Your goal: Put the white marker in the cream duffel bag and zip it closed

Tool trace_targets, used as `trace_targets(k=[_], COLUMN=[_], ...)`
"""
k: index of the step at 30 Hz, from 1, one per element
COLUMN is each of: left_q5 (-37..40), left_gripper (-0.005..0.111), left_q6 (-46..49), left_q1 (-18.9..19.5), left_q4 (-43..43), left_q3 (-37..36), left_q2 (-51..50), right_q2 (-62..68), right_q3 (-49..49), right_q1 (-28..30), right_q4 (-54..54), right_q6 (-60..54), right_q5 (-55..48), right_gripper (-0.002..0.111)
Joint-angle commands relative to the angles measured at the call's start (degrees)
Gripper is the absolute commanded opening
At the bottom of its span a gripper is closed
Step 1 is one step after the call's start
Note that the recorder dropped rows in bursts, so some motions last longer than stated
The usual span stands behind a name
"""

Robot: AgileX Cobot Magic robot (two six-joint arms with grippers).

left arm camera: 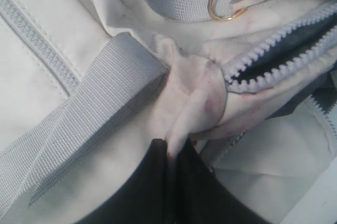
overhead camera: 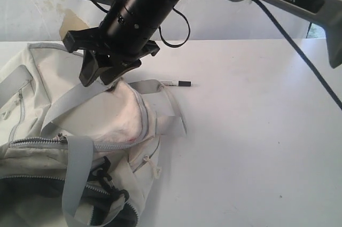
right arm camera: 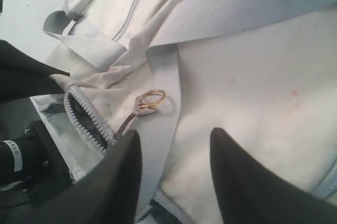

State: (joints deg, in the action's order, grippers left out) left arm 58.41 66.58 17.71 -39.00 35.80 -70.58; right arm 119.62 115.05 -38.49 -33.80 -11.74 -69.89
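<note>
Cream soft-fabric duffel bag [overhead camera: 32, 77], grey webbing straps, toothed grey zipper [left arm camera: 263, 58] partly agape on dark lining, faint reddish stains; slumped at left of smooth white tabletop [overhead camera: 256, 131]. Left gripper [left arm camera: 171, 155]: black jaws pressed together on a fold of bag cloth beside the zipper end. Right gripper [overhead camera: 101, 75]: spread, empty, over the bag near gold ring pull [right arm camera: 151, 99]. Thin white marker [overhead camera: 175, 83], black-capped: flat on the tabletop just right of the bag, rightward of the right gripper, long axis left-to-right; right arm judged nearer.
</note>
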Motion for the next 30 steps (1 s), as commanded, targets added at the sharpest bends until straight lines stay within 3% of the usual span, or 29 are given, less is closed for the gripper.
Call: trace_targets(k=[1, 12, 30], left_q5=[-0.8, -0.9, -1.5], left_gripper=[0.0, 0.0, 0.0], left_q6=[-0.2, -0.2, -0.2], left_q1=[0.0, 0.0, 0.0], left_q4=[-0.9, -0.9, -1.5], left_q3=[-0.2, -0.2, -0.2], left_q2=[0.6, 0.6, 0.6], right_q2=[-0.7, -1.6, -12.0], right_q3=[0.1, -1.1, -20.0], right_q1=[1.0, 4.9, 7.1], right_q4=[1.5, 2.4, 1.4], right_q6=[0.0, 0.0, -5.1], right_q5=[-0.1, -0.1, -0.1], right_gripper=[0.039, 0.039, 0.039])
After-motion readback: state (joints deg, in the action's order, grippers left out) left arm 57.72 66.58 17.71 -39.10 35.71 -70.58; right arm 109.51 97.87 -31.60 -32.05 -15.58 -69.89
